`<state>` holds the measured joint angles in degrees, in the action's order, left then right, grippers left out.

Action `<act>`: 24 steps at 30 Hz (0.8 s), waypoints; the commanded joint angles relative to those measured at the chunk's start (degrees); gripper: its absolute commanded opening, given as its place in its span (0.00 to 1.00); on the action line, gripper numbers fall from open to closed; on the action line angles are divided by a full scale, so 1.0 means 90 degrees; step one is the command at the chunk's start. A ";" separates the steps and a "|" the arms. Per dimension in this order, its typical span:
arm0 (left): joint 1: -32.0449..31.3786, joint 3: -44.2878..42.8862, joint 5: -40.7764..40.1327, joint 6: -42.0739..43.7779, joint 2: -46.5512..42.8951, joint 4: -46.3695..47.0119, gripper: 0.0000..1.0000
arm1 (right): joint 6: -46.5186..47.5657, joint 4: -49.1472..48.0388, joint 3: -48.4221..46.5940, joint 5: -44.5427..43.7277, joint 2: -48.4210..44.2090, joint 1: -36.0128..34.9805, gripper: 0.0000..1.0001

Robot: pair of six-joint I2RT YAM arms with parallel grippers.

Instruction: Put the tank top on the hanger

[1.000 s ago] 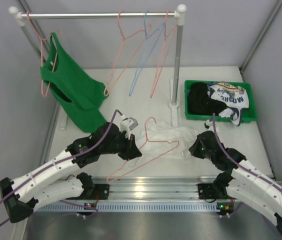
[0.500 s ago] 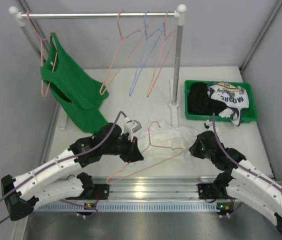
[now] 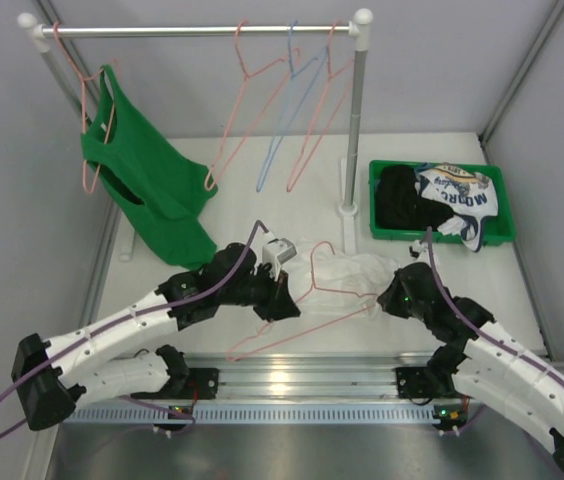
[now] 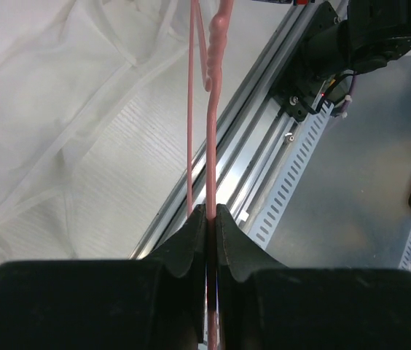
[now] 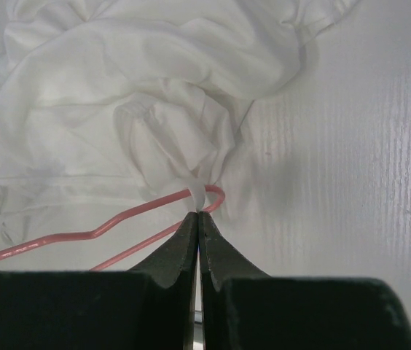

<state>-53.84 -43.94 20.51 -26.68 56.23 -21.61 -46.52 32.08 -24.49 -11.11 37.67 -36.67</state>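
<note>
The white tank top (image 3: 347,272) lies crumpled on the table between the arms; it also shows in the left wrist view (image 4: 52,95) and the right wrist view (image 5: 132,95). The pink hanger (image 3: 307,318) is held up over it, hook toward the back. My left gripper (image 3: 280,300) is shut on the hanger's wire (image 4: 210,138) near its left side. My right gripper (image 3: 390,297) is shut on a strap of the tank top (image 5: 194,193) that loops over the hanger's right end (image 5: 216,197).
A rail (image 3: 197,31) at the back holds a green tank top (image 3: 147,190) on a pink hanger, more pink hangers (image 3: 237,120) and a blue one (image 3: 282,130). A green bin (image 3: 377,190) with clothes stands at the right. The rail's post (image 3: 354,130) stands behind the tank top.
My left gripper has moved right with the hanger, carrying it further across the white top toward my right gripper. The right gripper has barely moved.
</note>
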 commanded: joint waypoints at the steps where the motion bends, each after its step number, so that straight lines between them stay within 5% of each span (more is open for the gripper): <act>1: -0.0033 0.0078 0.0231 0.0259 0.0168 0.1043 0.00 | 0.0071 0.0108 -0.0325 0.0053 -0.0162 0.0060 0.00; 24: -0.0033 0.0176 0.0728 0.0728 0.2795 0.4588 0.00 | 0.0013 0.0547 -0.0452 0.0054 -0.0797 0.0050 0.00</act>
<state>-53.95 -39.77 24.77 -21.87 80.64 10.55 -46.70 36.69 -25.02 -9.45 30.96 -36.67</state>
